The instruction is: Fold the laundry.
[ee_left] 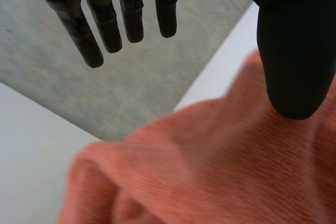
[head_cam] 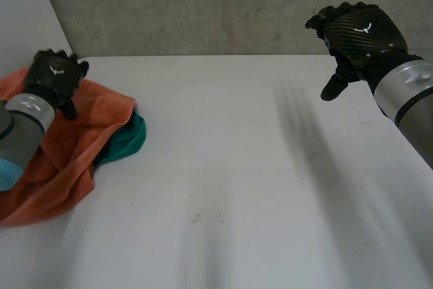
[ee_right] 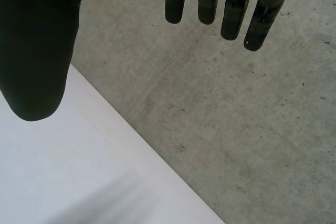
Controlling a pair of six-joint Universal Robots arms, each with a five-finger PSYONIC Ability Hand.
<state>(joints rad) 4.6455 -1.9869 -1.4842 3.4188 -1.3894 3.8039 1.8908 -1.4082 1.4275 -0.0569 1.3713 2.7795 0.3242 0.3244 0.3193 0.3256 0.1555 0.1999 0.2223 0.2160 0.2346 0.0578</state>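
While my left hand (head_cam: 55, 76) hovers straight-fingered over towel (head_cam: 74, 140) at tabletop's (head_cam: 237, 167) left edge, my right hand (head_cam: 355, 32) hangs loose-fingered, empty, above far right corner.

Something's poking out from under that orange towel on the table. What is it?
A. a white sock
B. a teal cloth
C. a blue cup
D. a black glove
B: a teal cloth shows from under the orange towel, on the towel's side toward the middle of the table.
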